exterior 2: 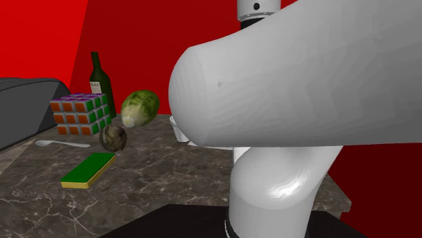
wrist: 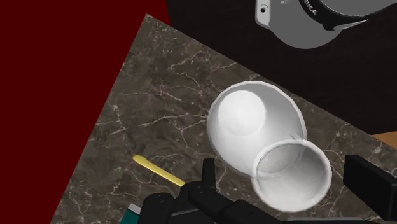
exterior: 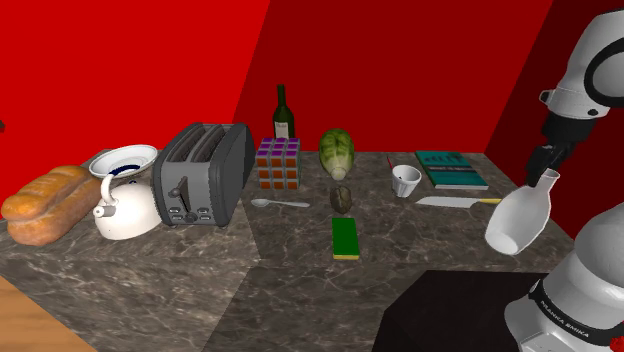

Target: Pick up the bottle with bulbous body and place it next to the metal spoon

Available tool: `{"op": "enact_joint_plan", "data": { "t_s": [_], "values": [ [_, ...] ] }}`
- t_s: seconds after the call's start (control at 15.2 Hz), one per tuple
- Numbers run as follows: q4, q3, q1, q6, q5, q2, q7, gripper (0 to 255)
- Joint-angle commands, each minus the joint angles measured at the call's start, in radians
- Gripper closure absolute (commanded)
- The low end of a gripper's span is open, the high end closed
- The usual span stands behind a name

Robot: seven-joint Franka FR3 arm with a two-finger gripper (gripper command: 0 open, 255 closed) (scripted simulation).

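**With the bottle not yet gripped and still on the counter, the spoon lies well off to the left**

Because the gripper point(exterior: 545, 165) has its fingers open around the mouth of the white bulbous bottle point(exterior: 520, 215), that bottle still stands on the marble counter point(exterior: 440, 240) at the shoulder view's right, just beyond the stand point(exterior: 450, 315). Its long axis is upright, with the mouth up between the open fingers and the round body down below.

The spoon point(exterior: 280, 203) lies well apart from it, leftward and a little farther back. Its bowl points toward the toaster point(exterior: 205, 175) and its handle toward a dark oval fruit point(exterior: 342, 198). The carry therefore runs left across the counter.

Along that line sit a green-and-yellow sponge point(exterior: 346, 238), a knife point(exterior: 455, 201) and a white cup point(exterior: 405, 180); a high carry would likely clear them.

Bare counter opens on the spoon's near side, between toaster and sponge, and looks the safest landing. Just behind the spoon stands a Rubik's cube point(exterior: 278, 163), with a wine bottle point(exterior: 284, 112) farthest back.
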Motion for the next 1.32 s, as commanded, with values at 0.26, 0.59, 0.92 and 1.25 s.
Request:
{"op": "enact_joint_plan", "data": {
  "t_s": [0.26,0.59,0.92,1.25],
  "values": [
    [-0.008,-0.002,0.0,0.012,-0.002,0.003,0.003,0],
    [-0.008,-0.002,0.0,0.011,-0.002,0.003,0.003,255],
    [-0.008,-0.002,0.001,0.012,-0.002,0.004,0.003,255],
    [0.031,0.013,0.009,-0.027,0.014,0.003,0.001,255]
  ]
}}
